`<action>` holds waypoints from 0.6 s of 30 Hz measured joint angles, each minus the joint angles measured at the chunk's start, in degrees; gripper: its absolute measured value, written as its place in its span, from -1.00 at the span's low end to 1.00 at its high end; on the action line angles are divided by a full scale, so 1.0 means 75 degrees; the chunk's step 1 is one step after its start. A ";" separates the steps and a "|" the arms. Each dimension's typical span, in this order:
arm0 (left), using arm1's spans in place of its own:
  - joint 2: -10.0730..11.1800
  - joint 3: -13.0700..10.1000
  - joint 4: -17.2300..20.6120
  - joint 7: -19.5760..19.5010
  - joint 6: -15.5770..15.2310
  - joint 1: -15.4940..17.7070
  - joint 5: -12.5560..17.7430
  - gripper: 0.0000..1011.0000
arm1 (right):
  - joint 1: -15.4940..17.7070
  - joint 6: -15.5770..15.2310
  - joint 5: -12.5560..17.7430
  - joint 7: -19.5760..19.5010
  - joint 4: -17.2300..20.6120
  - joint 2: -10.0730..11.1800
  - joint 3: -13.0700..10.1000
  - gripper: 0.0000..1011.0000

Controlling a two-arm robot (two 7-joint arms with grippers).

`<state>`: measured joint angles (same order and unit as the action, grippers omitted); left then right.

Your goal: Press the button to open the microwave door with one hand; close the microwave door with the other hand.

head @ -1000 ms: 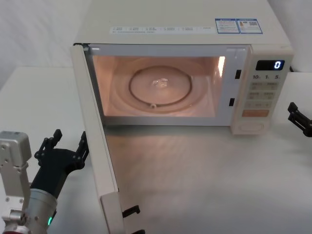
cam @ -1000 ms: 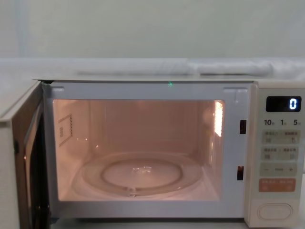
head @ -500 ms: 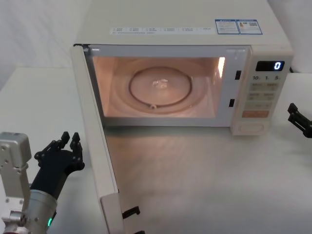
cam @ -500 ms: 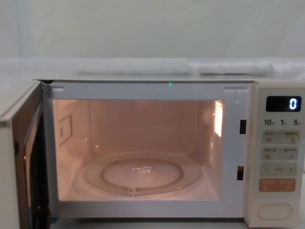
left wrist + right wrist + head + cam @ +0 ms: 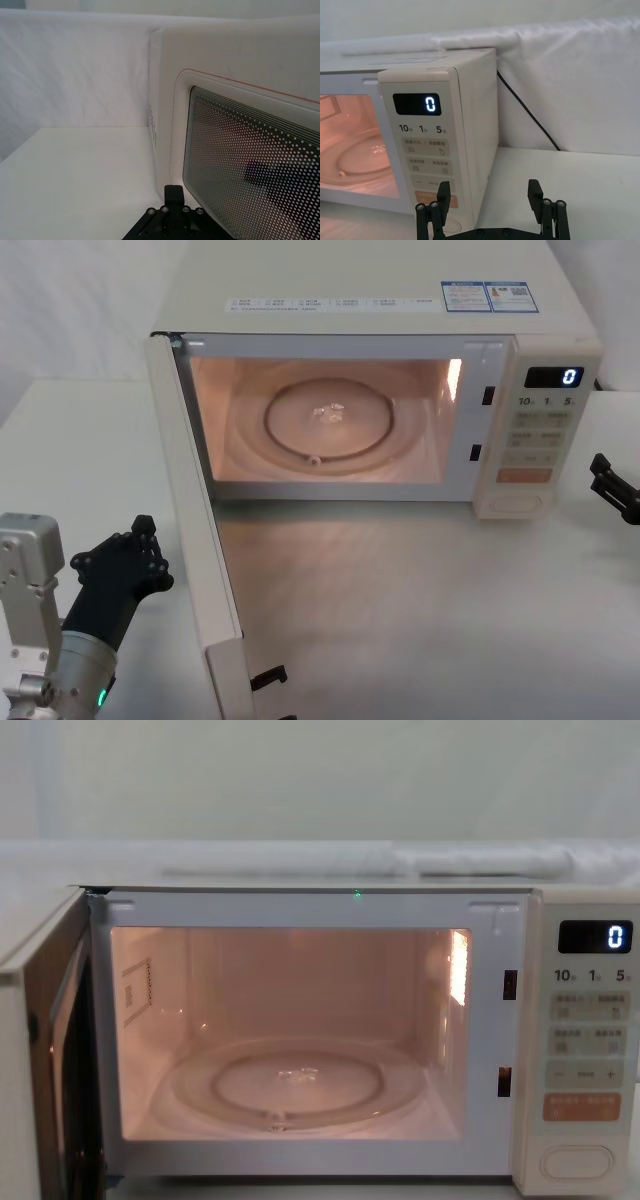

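The door stands wide open at the left of the head view, the microwave lit inside, its button lower right. The left gripper, fingers closed and empty, sits lower left beside the door; the right gripper, spread and empty, waits at the right edge.

microwave door cut off at left edge
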<state>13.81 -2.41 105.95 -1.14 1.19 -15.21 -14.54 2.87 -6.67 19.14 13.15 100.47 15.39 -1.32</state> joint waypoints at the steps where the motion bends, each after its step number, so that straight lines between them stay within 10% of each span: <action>1: 0.0000 0.0000 0.0000 0.0000 0.0000 0.0000 0.0000 -1.00 | 0.0000 0.0000 0.0000 0.0000 0.0000 0.0000 0.0000 0.98; 18: 0.0009 0.0337 0.0349 -0.0305 -0.0259 -0.0259 -0.0248 -1.00 | 0.0000 0.0000 0.0000 0.0000 0.0000 0.0000 0.0000 0.98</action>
<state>13.87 0.12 108.57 -3.43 -0.76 -17.16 -16.41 2.87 -6.67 19.14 13.15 100.47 15.39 -1.32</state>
